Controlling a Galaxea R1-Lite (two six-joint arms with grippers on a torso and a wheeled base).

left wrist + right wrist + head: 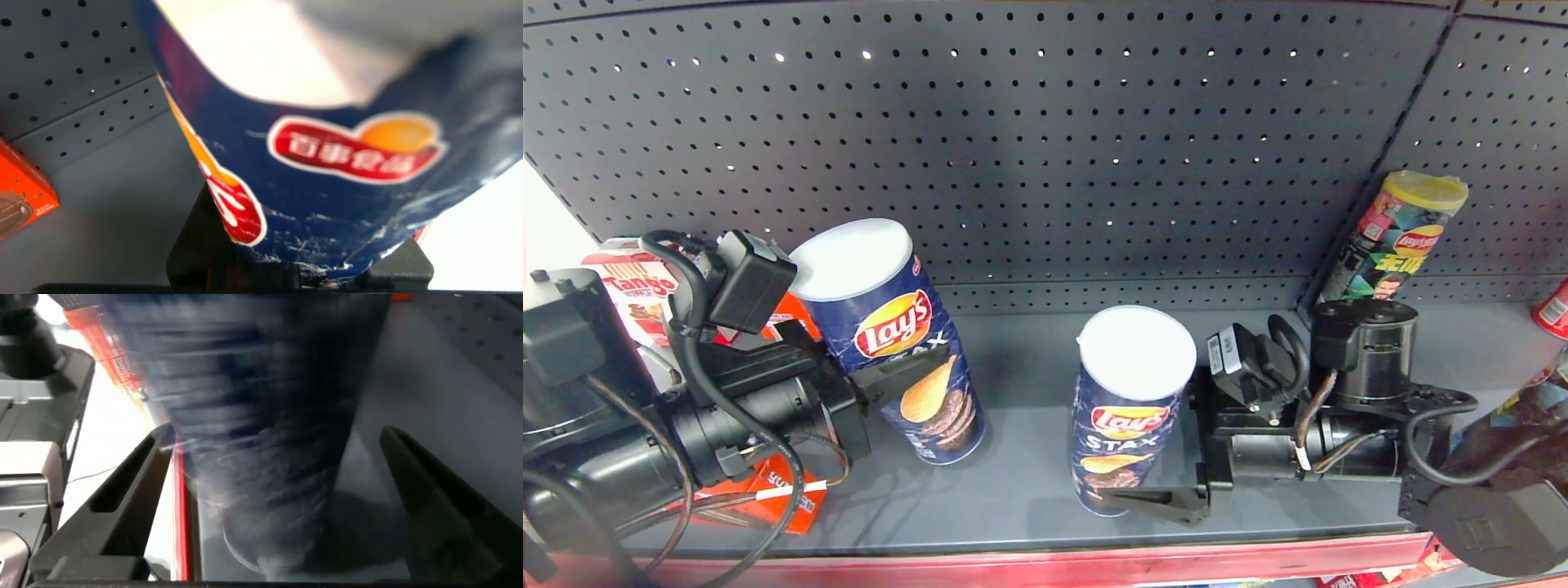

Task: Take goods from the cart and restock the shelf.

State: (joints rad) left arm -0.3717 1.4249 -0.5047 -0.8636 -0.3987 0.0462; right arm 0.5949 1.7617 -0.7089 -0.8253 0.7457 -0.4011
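- Dark blue with a white lid, the left can (890, 335) leans at the left of the grey shelf (1029, 498), with its base down at the shelf floor. The left gripper (903, 371) is clamped on its middle. I judge that this mid-height grip lets the arm tip the can upright.
- In the left wrist view the left can (327, 163) sits between both fingers with no gap showing.
- The middle can (1131, 408), the same blue, stands upright near the front lip, so it seems already placed.
- The right gripper (1127, 469) straddles the lower part of the middle can with its fingers wide. The right wrist view shows a gap beside one finger (445, 518), so nothing is gripped there.
- Orange boxes (784, 502) crowd the left end, which is likely why the left can goes just beside them.
- A yellow-lidded can (1409, 237) leans on the pegboard (1045, 163) at the far right.
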